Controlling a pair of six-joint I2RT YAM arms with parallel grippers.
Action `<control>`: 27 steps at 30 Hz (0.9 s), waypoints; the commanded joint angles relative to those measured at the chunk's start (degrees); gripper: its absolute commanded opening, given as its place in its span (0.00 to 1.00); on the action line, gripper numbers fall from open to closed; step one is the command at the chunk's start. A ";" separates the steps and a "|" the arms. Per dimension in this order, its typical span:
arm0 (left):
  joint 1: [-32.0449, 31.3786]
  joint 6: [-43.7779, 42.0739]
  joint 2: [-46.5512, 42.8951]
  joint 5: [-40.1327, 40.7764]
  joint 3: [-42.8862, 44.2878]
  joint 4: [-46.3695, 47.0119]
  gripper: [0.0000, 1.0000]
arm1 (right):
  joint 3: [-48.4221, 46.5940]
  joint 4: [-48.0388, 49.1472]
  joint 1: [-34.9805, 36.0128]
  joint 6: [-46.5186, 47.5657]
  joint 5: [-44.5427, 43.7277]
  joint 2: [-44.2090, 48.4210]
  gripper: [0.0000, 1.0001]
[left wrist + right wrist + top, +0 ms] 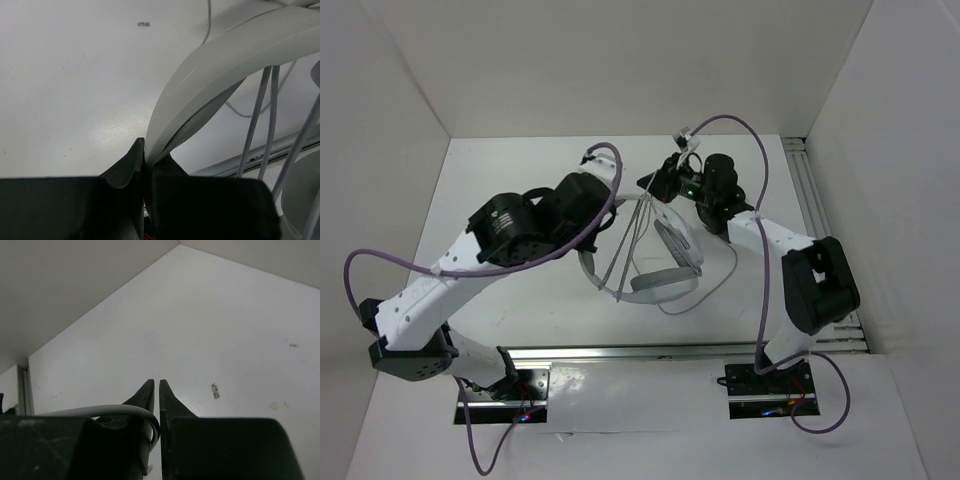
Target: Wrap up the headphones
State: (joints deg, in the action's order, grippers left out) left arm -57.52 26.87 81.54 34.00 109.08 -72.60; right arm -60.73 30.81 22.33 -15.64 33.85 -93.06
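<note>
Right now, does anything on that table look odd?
Nothing looks broken or spilled. The headphones are tilted askew, their headband pinched in the left claw. Their cable runs in taut strands up to the right claw, with a slack loop trailing on the table.

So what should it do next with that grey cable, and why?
Probably carry the cable round the headband once more. The left fingers clamp the headband, the right fingers pinch the cable with several strands already stretched across, yet a slack length lies on the table.
</note>
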 commanded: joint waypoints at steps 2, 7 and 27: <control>-1.81 0.90 -6.83 -1.49 8.25 8.17 0.00 | 2.45 11.27 2.80 -8.59 2.52 -7.48 0.18; -1.29 4.23 -4.12 5.19 14.57 9.23 0.00 | 2.55 25.25 8.08 -17.13 5.52 -19.76 0.24; 45.12 0.98 21.20 -3.07 20.50 10.37 0.00 | 30.05 19.15 21.16 -6.70 -5.54 5.29 0.00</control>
State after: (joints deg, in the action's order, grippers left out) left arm -13.02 23.07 104.18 28.01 130.47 -69.17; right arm -31.35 55.00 38.44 -28.45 30.98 -97.03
